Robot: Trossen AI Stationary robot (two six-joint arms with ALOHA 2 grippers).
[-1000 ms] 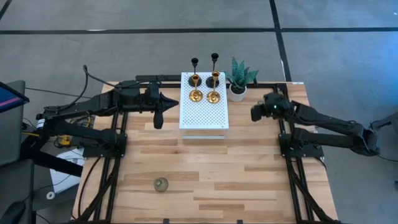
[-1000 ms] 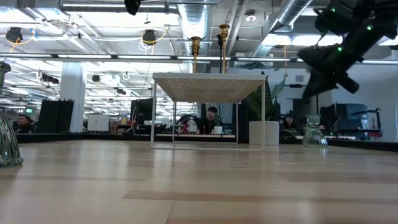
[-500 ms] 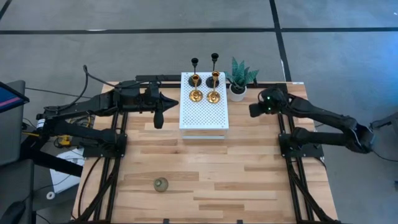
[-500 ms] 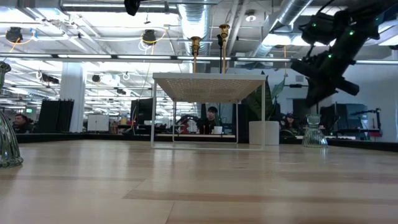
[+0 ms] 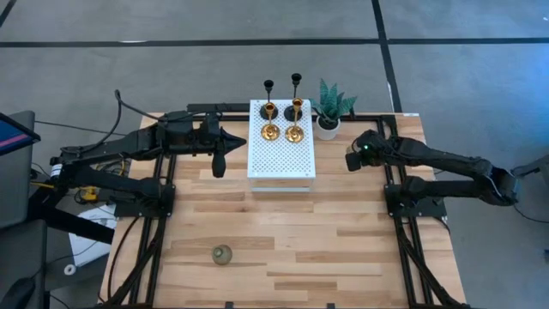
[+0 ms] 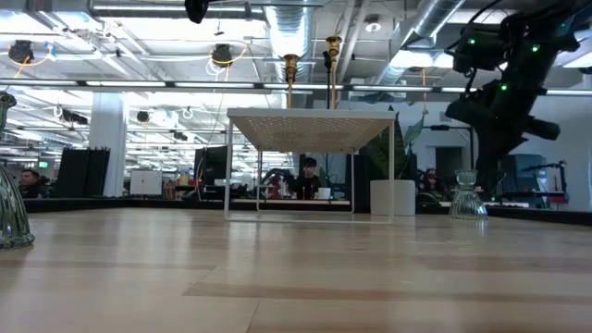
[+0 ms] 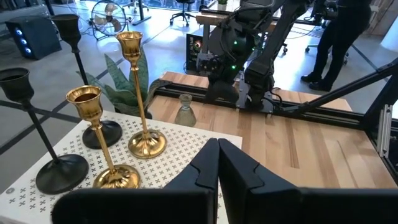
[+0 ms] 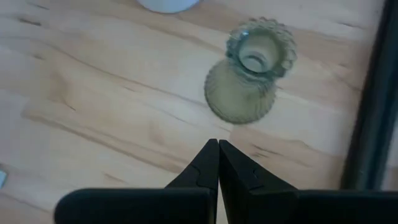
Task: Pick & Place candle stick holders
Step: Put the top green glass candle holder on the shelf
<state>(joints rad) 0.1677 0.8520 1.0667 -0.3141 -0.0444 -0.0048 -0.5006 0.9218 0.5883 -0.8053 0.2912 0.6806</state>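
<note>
Two slim black holders and two gold holders stand on their round bases at the far end of a white perforated stand. One pale-green glass holder stands upright on the table near the plant. My right gripper is shut just above and beside it and points down. The arm hides this holder in the high view. A second pale-green holder stands near the table's front edge. My left gripper is shut and waits at the stand's left side.
A potted green plant in a white pot stands right of the stand, close to the glass holder. The stand's near half is bare. The black arm frames run along both table sides. People sit in the room beyond the table.
My right gripper has tipped from slanting to pointing down at the table. It has come lower, over the pale-green holder near the plant. Its fingers have stayed shut. The holders have not moved.
</note>
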